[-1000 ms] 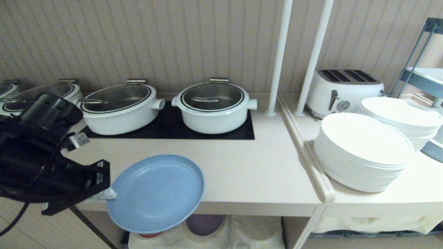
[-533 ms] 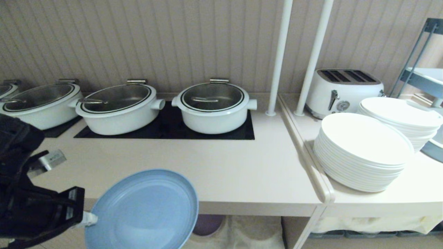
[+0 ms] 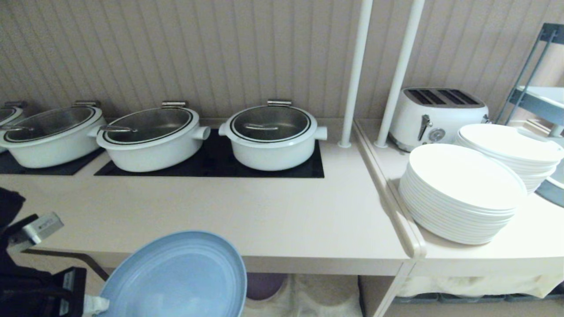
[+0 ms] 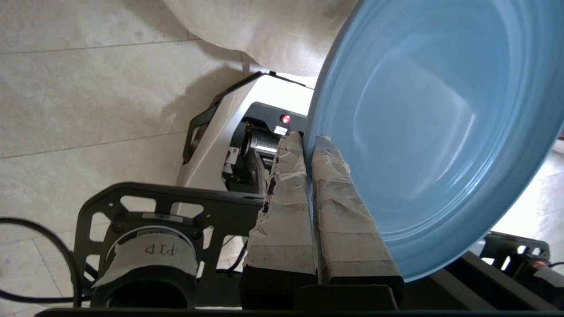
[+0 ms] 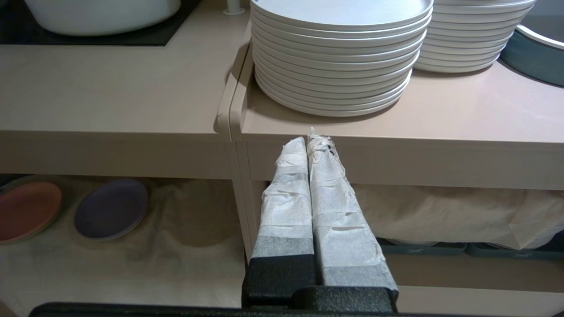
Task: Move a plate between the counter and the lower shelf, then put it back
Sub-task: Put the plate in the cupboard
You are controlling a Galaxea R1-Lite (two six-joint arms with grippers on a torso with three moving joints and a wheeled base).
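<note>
You're looking at a buffet-style serving kitchen, the sort a canteen or hotel breakfast room has. Along the long beige table (image 3: 282,220) sit lidded white serving pots (image 3: 273,136) on flat black hob panels (image 3: 211,169), backed by ribbed wall panelling. Beside them stand a white four-slot toaster (image 3: 438,112) and two tall stacks of white dinner plates (image 3: 462,193), with cloth-lined shelves underneath.

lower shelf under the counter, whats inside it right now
On the lower shelf, a pink plate and a purple plate lie apart on wrinkled white cloth. The counter covers the shelf's back, so anything there is unseen.
</note>
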